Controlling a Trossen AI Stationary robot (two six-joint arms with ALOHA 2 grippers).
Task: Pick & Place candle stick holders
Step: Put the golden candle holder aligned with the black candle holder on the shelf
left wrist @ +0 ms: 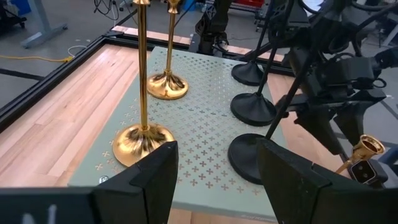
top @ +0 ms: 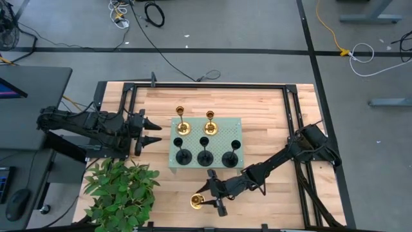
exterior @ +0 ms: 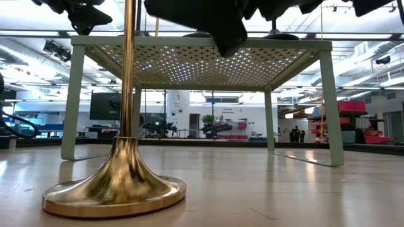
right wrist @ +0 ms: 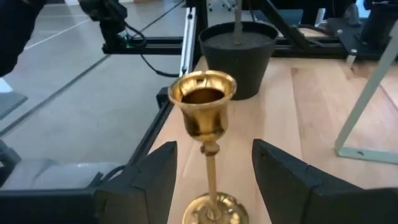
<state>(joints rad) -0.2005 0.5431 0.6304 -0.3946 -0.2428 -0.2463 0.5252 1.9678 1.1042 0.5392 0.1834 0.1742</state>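
A pale green perforated tray (top: 222, 127) stands mid-table. On it, two gold holders (top: 181, 117) (top: 210, 120) stand upright in the far row and three black holders (top: 182, 154) (top: 205, 155) (top: 232, 156) in the near row. A third gold holder (top: 197, 201) stands upright on its round base (exterior: 113, 189) on the wood near the front edge. My right gripper (right wrist: 214, 152) is open. Its fingers stand on either side of that holder's stem (right wrist: 211, 177) without touching it. My left gripper (top: 153, 132) is open and empty, left of the tray.
A potted green plant (top: 119, 190) in a black pot (right wrist: 239, 56) stands at the near left corner, close to the lone gold holder. A black metal frame (top: 219, 85) runs along the table's edges. The tray stands on legs (exterior: 331, 107) above the wood.
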